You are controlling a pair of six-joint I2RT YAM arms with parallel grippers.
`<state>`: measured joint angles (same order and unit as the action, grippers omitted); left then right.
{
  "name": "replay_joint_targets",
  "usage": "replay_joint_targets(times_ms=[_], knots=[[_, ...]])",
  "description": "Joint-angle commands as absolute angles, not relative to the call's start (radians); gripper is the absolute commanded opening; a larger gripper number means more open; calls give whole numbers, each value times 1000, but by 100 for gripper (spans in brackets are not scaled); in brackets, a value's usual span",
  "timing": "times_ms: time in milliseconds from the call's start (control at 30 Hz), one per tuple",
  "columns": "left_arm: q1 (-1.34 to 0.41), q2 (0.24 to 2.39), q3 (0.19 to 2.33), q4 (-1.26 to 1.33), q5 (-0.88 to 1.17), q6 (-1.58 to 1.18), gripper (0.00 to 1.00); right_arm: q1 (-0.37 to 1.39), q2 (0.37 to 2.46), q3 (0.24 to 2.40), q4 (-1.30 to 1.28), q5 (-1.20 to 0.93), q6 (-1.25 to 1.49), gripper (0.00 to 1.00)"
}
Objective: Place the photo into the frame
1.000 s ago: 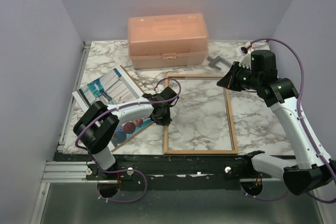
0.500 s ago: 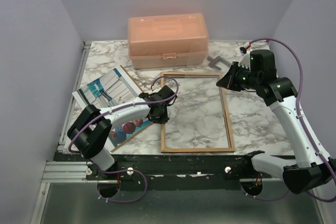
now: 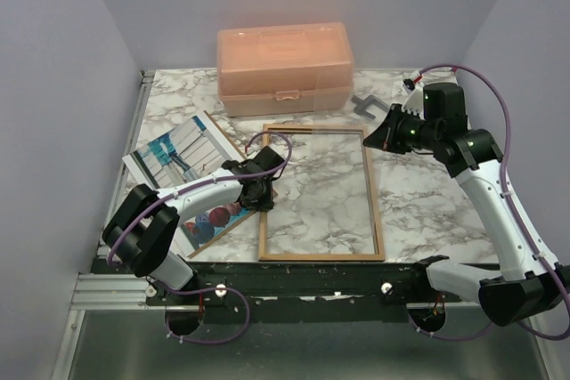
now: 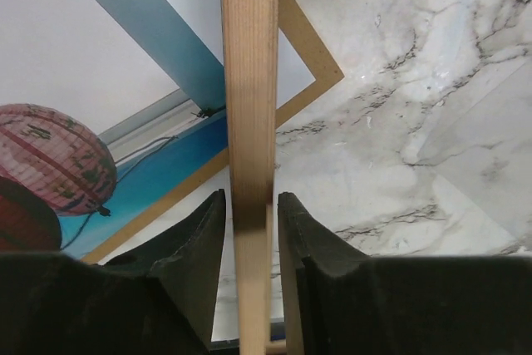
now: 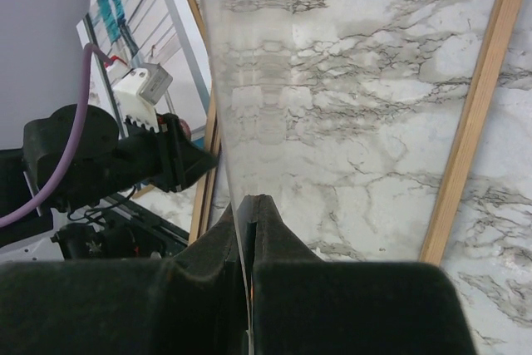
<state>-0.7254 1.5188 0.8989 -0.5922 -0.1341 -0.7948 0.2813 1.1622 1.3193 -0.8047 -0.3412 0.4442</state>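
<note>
The frame [image 3: 374, 211] lies tan wood side up in the middle of the marble table. My left gripper [image 3: 258, 191] is opening around its left rail [image 4: 249, 81], a black finger on each side. The photo [image 3: 174, 150] lies face up to the left on the brown backing board [image 3: 227, 137], partly under my left arm; its pink balloon and teal water [image 4: 75, 155] show beside the rail. My right gripper [image 3: 378, 140] hangs at the frame's far right corner, shut on the edge of a thin clear pane [image 5: 249, 122] that slopes over the frame opening.
A peach plastic box [image 3: 285, 68] stands at the back, just beyond the frame. A small grey bracket [image 3: 367, 106] lies right of the box. Walls close in the table on the left, back and right. The black rail [image 3: 294, 278] with the arm bases runs along the near edge.
The frame has slid left toward the photo, carried by my left gripper as that arm drew back. My right gripper shifted slightly left with the pane.
</note>
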Motion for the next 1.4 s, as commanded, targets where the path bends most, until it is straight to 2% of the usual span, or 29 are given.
replay_joint_targets(times_ms=[0, 67, 133, 200, 733, 1033, 1367], knots=[[-724, 1517, 916, -563, -118, -763, 44, 281, 1176, 1318, -804, -426, 447, 1], [-724, 1510, 917, -564, -118, -762, 56, 281, 1178, 1318, -805, -431, 445, 1], [-725, 1492, 918, -562, -118, -761, 62, 282, 1180, 1318, -806, -434, 444, 1], [-724, 1470, 911, -558, -116, -761, 63, 281, 1182, 1319, -805, -444, 444, 1], [-586, 1216, 708, -424, -29, -799, 58, 282, 1259, 1393, -781, -702, 514, 1], [-573, 1278, 700, -427, -31, -780, 50, 282, 1295, 1358, -782, -807, 536, 1], [-574, 1355, 707, -405, -20, -775, 44, 282, 1336, 1302, -831, -790, 503, 1]])
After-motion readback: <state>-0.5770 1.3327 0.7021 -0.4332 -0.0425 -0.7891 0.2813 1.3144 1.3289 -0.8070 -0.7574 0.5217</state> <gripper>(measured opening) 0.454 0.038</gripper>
